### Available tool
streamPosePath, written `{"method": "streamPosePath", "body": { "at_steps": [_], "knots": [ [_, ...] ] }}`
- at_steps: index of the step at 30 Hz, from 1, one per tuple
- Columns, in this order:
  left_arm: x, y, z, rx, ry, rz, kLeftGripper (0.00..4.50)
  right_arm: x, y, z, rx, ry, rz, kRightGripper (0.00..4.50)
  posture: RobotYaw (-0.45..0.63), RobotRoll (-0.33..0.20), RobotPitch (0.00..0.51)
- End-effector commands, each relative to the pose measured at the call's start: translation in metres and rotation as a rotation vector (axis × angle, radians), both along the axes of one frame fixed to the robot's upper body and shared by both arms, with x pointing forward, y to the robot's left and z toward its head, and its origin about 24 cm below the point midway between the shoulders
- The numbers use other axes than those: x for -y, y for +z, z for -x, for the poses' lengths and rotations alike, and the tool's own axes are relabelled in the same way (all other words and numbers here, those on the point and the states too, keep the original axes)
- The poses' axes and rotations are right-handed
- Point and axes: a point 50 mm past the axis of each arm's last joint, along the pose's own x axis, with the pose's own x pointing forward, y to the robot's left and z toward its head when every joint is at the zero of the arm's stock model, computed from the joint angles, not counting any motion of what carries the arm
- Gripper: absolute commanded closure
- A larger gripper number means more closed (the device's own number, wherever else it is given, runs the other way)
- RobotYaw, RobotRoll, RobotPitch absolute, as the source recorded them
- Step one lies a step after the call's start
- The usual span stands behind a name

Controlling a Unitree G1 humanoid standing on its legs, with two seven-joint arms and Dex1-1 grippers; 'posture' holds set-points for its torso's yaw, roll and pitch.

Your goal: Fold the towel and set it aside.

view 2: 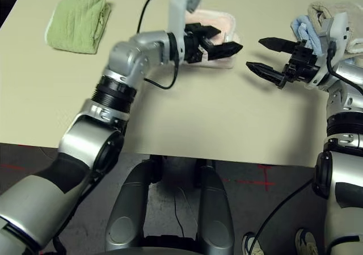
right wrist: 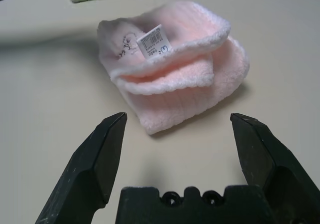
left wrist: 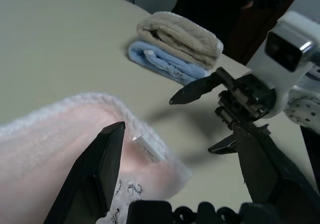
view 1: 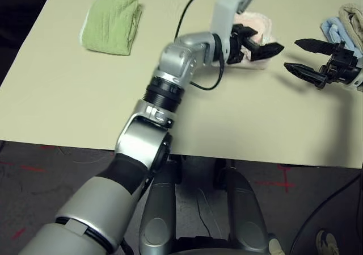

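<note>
Just ahead of the right gripper [right wrist: 175, 134], between the lines of its two black fingers, the towel [right wrist: 175, 79] lies folded into a thick pink bundle on the table [view 1: 238, 118], its white stitched edge curling along the upper fold. A small white tag [right wrist: 154, 41] stands up from that fold; it carries a barcode and a round mark, with fine print too small to read. Beside the tag, on the cloth itself, sits a faint printed figure with a few dark letters that cannot be made out. The right gripper has its fingers spread wide with nothing between them, and it stops short of the towel without touching it.

Over the towel, on the side away from the right gripper, the left gripper [view 1: 258, 46] hangs with its fingers parted and empty. In the left wrist view one finger [left wrist: 97, 169] stands above the pink cloth next to the tag, and whether it brushes the pile cannot be told. The two grippers point toward one another across a bare strip of table.

Beyond the right gripper, near the table's edge, a beige folded towel [left wrist: 180, 37] rests on a blue folded towel [left wrist: 162, 62]. Far off behind the left arm, a green folded towel [view 1: 112, 23] lies alone, well apart from the pink one.
</note>
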Motion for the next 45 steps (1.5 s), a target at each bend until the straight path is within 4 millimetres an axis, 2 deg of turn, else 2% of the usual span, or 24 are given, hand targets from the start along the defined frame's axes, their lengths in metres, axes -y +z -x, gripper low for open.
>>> {"method": "streamPosePath", "body": {
  "at_steps": [1, 4, 11, 15, 19, 22, 32, 33, 45],
  "knots": [
    [-0.02, 0.014, 0.002, 0.102, 0.005, -0.023, 0.06, 0.004, -0.004, 0.0, -0.013, -0.013, -0.011, 0.0, 0.02, 0.0, 0.376],
    [-0.046, 0.004, -0.001, 0.142, 0.004, -0.049, 0.06, 0.005, -0.003, 0.001, -0.005, -0.023, -0.036, 0.0, 0.03, 0.0, 0.372],
    [-0.107, -0.039, -0.02, 0.25, 0.184, -0.07, 0.06, 0.01, -0.007, 0.002, -0.054, -0.025, -0.121, 0.0, 0.02, 0.0, 0.371],
    [-0.13, -0.058, -0.02, 0.325, 0.227, -0.138, 0.06, 0.011, -0.008, 0.004, -0.064, -0.021, -0.126, 0.0, 0.01, 0.0, 0.372],
    [-0.141, -0.069, -0.016, 0.347, 0.211, -0.151, 0.06, 0.014, -0.009, 0.005, -0.065, -0.024, -0.113, 0.0, 0.0, 0.0, 0.368],
    [-0.145, -0.072, -0.013, 0.345, 0.188, -0.13, 0.0, 0.016, -0.011, 0.007, -0.065, -0.029, -0.081, 0.55, 0.01, 0.0, 0.367],
    [-0.146, -0.072, -0.013, 0.363, 0.186, -0.139, 0.0, 0.013, -0.012, 0.007, -0.064, -0.002, -0.064, 4.32, 0.01, 0.0, 0.368],
    [-0.146, -0.071, -0.014, 0.367, 0.184, -0.139, 0.0, 0.013, -0.012, 0.007, -0.064, 0.0, -0.063, 4.45, 0.01, 0.0, 0.368],
    [-0.141, -0.067, -0.013, 0.468, 0.117, -0.185, 0.0, 0.0, -0.006, 0.006, -0.018, 0.074, -0.039, 4.45, 0.01, 0.0, 0.377]
  ]
}}
